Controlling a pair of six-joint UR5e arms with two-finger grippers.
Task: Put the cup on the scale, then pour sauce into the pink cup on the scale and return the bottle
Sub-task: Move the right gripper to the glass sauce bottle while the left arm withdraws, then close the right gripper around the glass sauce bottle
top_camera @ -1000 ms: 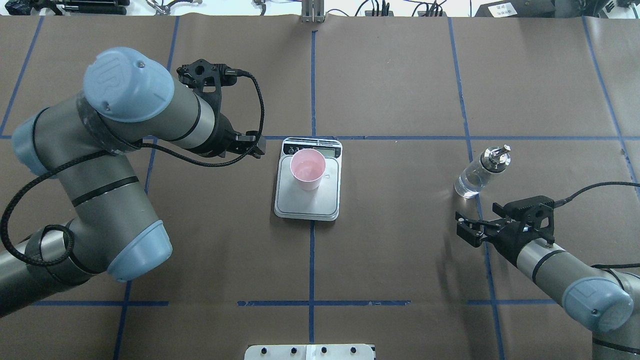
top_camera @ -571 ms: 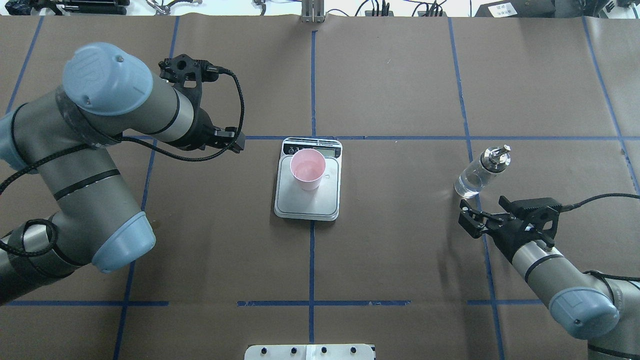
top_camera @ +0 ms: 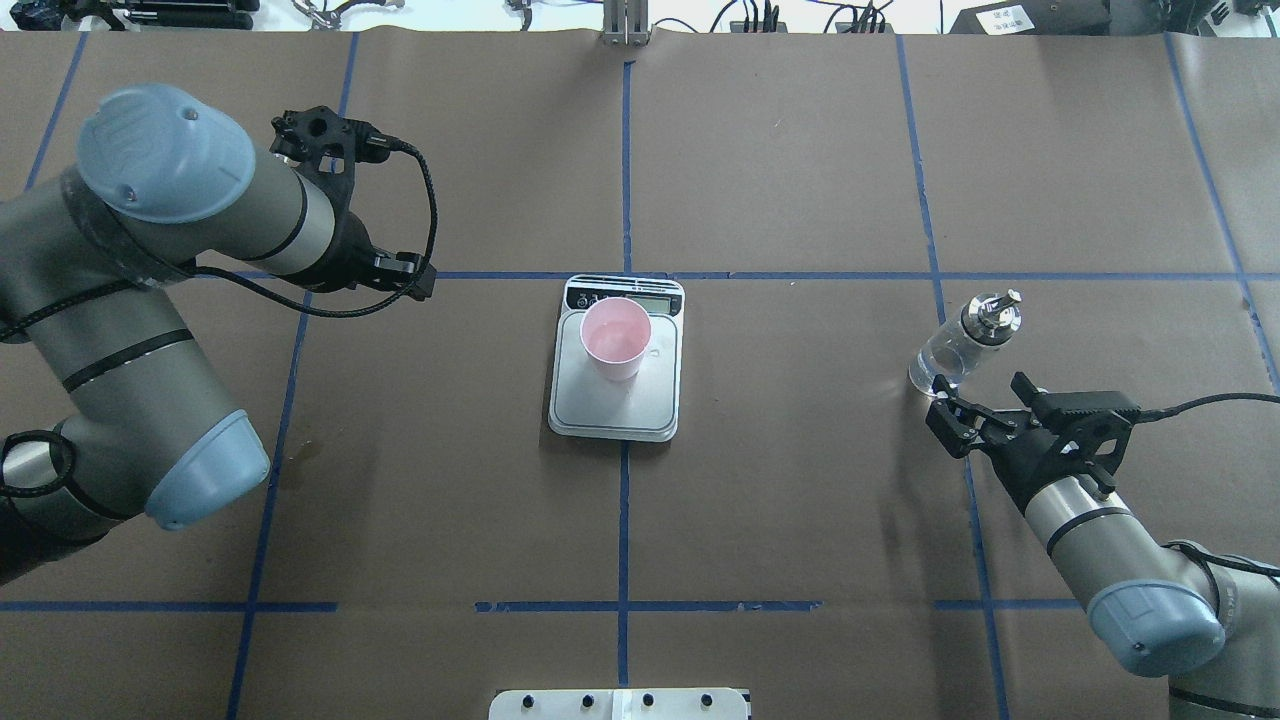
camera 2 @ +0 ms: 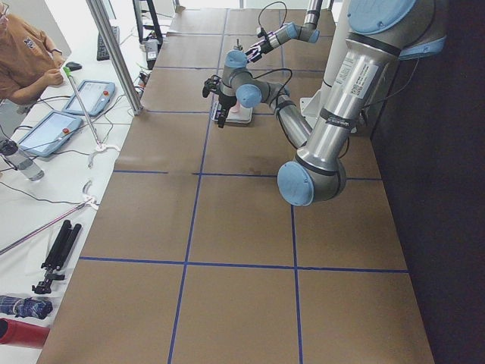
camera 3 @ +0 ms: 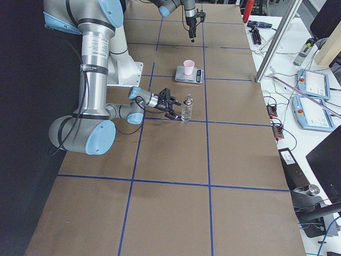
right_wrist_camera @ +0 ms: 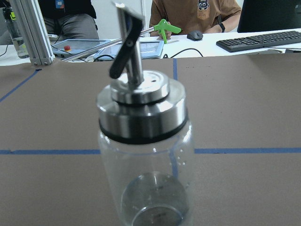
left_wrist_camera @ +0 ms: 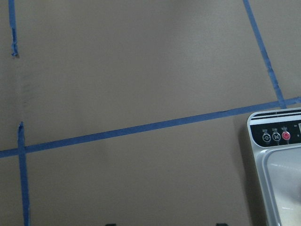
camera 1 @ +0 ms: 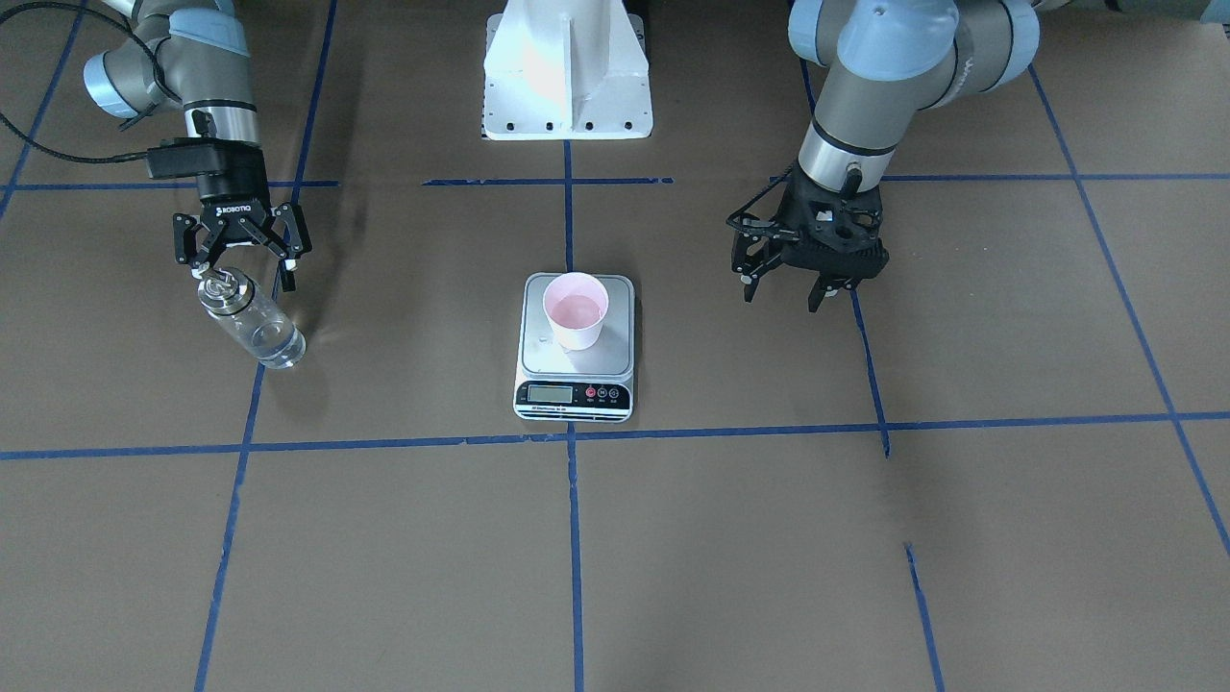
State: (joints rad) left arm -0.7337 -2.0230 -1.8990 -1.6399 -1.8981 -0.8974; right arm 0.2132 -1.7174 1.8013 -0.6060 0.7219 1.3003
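The pink cup [top_camera: 615,338] stands upright on the steel scale [top_camera: 612,408] at the table's middle; both also show in the front view, the cup [camera 1: 575,309] on the scale [camera 1: 538,360]. The clear glass bottle [top_camera: 962,345] with its silver spout stands upright at the right, with clear sauce low inside. My right gripper [top_camera: 975,405] is open, just short of the bottle on the near side and not touching it. The bottle [right_wrist_camera: 143,155] fills the right wrist view. My left gripper [camera 1: 781,296] is open and empty, well left of the scale.
Brown paper with blue tape lines covers the table. The robot's white base plate [camera 1: 567,67] sits in front of the scale, at the near edge. The left wrist view shows only the scale's corner [left_wrist_camera: 275,136] and paper. Operators, keyboards and tablets are beyond the table's far edge.
My left arm has drawn back to the left, away from the scale and cup. My right gripper has moved forward toward the bottle. Cup, scale and bottle have not moved.
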